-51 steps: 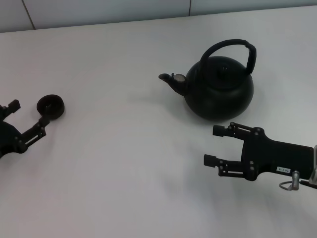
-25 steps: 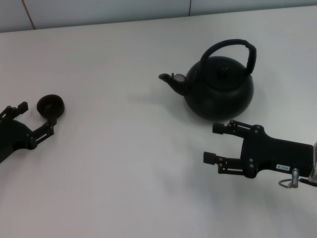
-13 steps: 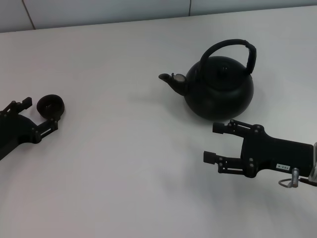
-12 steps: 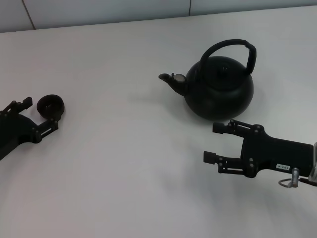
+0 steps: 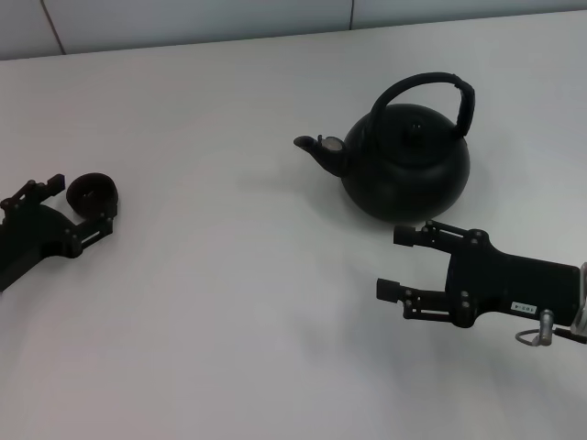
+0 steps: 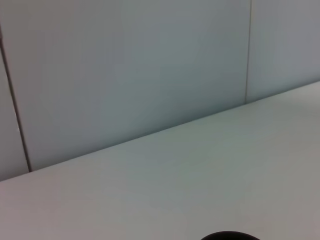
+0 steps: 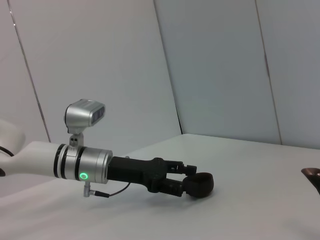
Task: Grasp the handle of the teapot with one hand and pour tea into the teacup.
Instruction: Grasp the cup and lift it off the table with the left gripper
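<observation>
The black teapot (image 5: pixel 408 165) stands upright at the back right, its spout pointing left and its arched handle (image 5: pixel 431 82) raised over the lid. My right gripper (image 5: pixel 395 267), the hand with the white label, hovers open just in front of the teapot and touches nothing. The small black teacup (image 5: pixel 92 193) sits at the far left. My left gripper (image 5: pixel 78 203) is open, one finger on each side of the teacup (image 7: pixel 198 184); whether they touch it I cannot tell. The left wrist view shows only the cup's rim (image 6: pixel 230 236).
The white table (image 5: pixel 229 302) ends at a grey panelled wall (image 5: pixel 183 23) at the back. A wide stretch of bare tabletop lies between teacup and teapot. The teapot's spout tip (image 7: pixel 312 176) shows at the edge of the right wrist view.
My left gripper has moved forward from beside the teacup until its fingers straddle it. The right gripper and the teapot have stayed where they were.
</observation>
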Controlling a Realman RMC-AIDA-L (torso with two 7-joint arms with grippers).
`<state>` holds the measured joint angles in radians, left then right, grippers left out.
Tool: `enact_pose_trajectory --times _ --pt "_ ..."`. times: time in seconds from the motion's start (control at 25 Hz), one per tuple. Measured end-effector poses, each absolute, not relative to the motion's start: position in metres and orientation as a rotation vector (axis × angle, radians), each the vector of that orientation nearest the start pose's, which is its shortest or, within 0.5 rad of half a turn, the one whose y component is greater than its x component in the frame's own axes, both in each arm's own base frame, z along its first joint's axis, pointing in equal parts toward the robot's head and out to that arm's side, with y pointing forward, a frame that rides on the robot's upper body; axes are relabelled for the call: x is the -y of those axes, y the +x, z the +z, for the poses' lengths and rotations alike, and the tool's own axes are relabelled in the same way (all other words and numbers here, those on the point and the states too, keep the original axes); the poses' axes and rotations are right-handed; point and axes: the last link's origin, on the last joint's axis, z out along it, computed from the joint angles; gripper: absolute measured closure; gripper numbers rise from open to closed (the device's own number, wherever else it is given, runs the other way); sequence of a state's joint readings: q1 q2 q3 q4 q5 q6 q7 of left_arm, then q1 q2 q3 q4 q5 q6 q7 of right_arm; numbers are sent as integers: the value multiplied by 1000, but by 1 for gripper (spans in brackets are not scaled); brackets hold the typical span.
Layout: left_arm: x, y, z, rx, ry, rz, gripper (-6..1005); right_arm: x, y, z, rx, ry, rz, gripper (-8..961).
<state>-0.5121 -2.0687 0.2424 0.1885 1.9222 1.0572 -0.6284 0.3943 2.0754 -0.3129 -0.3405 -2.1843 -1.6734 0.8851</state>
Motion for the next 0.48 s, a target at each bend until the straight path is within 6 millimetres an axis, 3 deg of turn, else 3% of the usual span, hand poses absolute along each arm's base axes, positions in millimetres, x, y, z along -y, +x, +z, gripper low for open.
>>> enact_pose_trajectory --times 0.48 --pt "-337 -343 -40 548 -2202 -411 154 -248 316 -27 -542 -2593 889 127"
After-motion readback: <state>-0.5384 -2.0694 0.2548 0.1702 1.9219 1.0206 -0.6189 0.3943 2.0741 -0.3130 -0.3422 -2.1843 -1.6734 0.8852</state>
